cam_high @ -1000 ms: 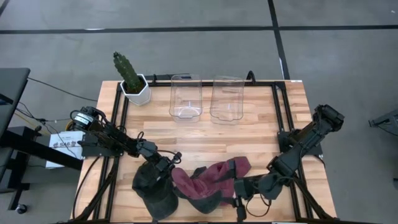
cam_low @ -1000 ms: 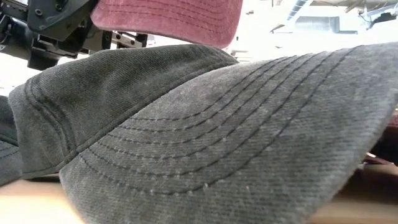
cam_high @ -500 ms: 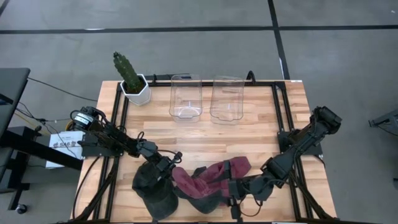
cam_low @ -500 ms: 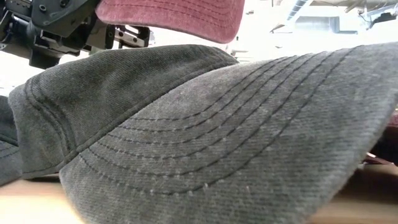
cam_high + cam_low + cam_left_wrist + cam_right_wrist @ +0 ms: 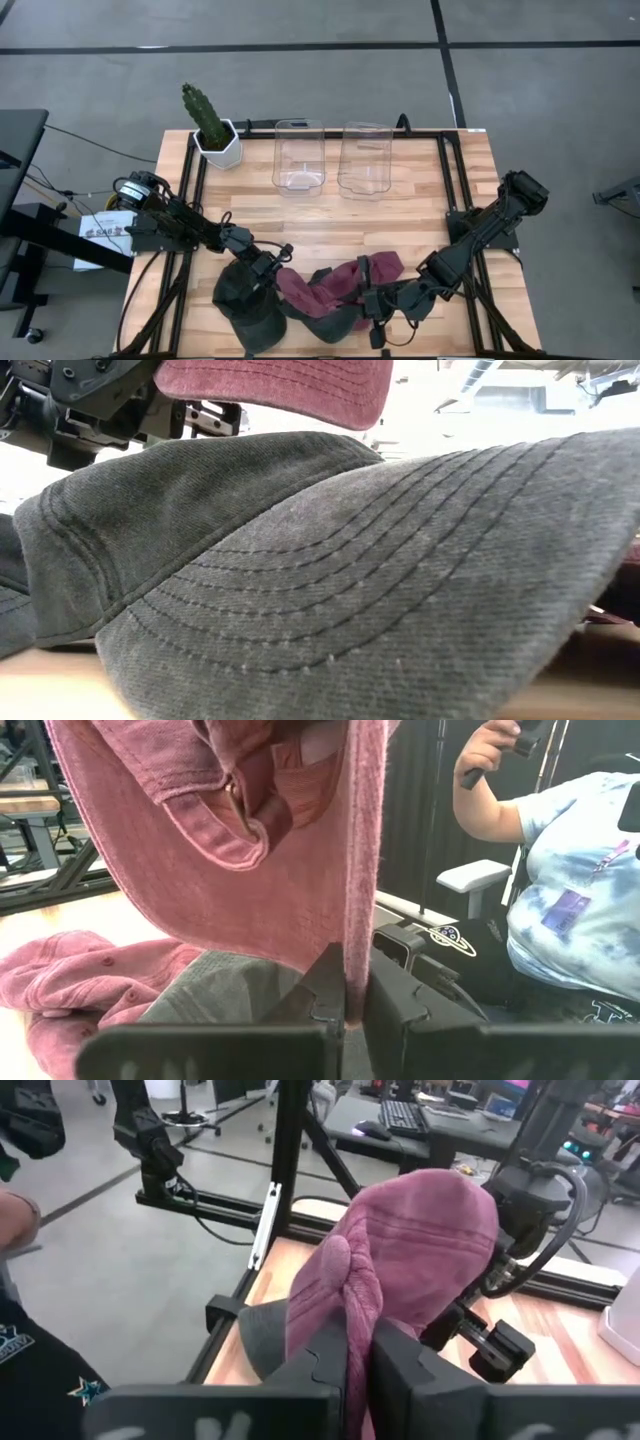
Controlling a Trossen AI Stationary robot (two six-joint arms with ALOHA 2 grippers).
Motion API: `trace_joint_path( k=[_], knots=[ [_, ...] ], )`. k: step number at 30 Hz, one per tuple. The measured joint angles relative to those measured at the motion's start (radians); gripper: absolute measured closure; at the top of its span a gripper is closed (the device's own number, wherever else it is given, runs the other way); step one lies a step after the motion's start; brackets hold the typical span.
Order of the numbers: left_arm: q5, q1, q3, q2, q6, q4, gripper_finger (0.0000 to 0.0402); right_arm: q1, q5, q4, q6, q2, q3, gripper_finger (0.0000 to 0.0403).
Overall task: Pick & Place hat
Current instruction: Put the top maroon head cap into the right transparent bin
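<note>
Right now two pink hats are lying bunched along the near edge of the wooden table [image 5: 400, 215], with a dark grey cap [image 5: 325, 322] between and under them. One pink hat [image 5: 300, 292] is being pinched by the left gripper [image 5: 278, 262]: in the left wrist view its fingers [image 5: 330, 990] are pressing together on the fabric, which is hanging as a raised fold above the table. The other pink hat [image 5: 372, 272] is sitting just to the right, and the right gripper [image 5: 370, 300] is clamping the first hat's cloth between nearly closed fingers [image 5: 325, 1350]. Another dark cap [image 5: 245, 300] is resting beneath the left arm. Farther back, two clear bins [image 5: 299, 157] are standing side by side, and a potted cactus [image 5: 212, 128] is occupying the far left corner. A person [image 5: 570, 880] is sitting beyond the table in the left wrist view
</note>
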Motion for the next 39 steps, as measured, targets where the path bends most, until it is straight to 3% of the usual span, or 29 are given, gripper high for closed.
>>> trace_joint_path(
  k=[10,20,30,39],
  knots=[
    [0.000,0.001,0.001,0.000,-0.037,0.008,0.0346,-0.005,-0.006,0.006,-0.011,0.000,0.000,0.0400],
    [0.000,0.001,0.001,0.000,-0.075,0.009,0.0283,-0.019,0.040,0.004,-0.092,0.000,0.020,0.0401],
    [-0.089,0.001,0.001,0.000,-0.098,0.008,0.0232,-0.042,0.047,-0.179,-0.109,-0.083,0.074,0.0402],
    [-0.196,0.020,0.001,0.000,-0.101,0.008,0.0235,-0.115,0.047,-0.364,-0.108,-0.238,0.075,0.0403]
  ],
)
